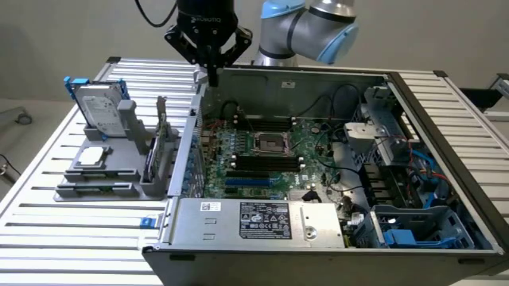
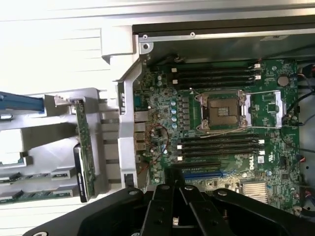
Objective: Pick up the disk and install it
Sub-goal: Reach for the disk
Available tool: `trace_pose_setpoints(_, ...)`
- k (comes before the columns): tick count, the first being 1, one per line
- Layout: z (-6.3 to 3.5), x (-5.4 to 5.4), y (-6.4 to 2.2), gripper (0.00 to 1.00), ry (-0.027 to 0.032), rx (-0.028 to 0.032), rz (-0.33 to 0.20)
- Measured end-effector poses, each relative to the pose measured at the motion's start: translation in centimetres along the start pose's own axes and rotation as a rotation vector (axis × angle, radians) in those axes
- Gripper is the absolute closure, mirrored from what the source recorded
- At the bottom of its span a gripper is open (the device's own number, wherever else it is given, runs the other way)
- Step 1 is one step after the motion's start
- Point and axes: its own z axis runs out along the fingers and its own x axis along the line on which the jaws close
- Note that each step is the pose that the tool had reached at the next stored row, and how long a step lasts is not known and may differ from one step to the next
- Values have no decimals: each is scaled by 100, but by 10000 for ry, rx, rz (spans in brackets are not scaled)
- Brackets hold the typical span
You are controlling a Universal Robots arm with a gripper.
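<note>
1. Worktop [image 1: 47, 238] first: a slatted metal one carrying the open computer case [image 1: 318, 268] and, toward the exterior view's left, a grey holder [image 1: 111, 179]. Its edges run out of the picture.
2. Case: the side panel is off, so the motherboard [image 1: 270, 149] is in plain sight. A blue drive cage [image 1: 421, 229] sits in the near corner at the exterior view's right. I can't spot a drive in that cage, but its own walls hide part of the inside, so take that loosely.
3. Arm: the gripper [image 1: 211, 74] hangs over the case's far wall, at the end closest to the holder. The fingers [image 2: 162, 201] are pressed together with nothing between them.
4. Disk [image 1: 102, 110]: it stands upright on edge in the holder with its blue frame round it, well apart from the gripper. By my read the task is basically at zero. It hasn't been picked up or installed, so both steps are left.
5. Small stuff: a small square silver chip [image 1: 92, 156] lies on the holder just below the disk. In the wrist view, a blue strip at the picture's edge might be the disk's frame. It's cut off though, so I can't tell. The print on the disk's label isn't readable either.
</note>
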Motion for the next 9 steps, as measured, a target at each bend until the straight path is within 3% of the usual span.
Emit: trace_pose_setpoints(9,25,415,74,89,28,1,0)
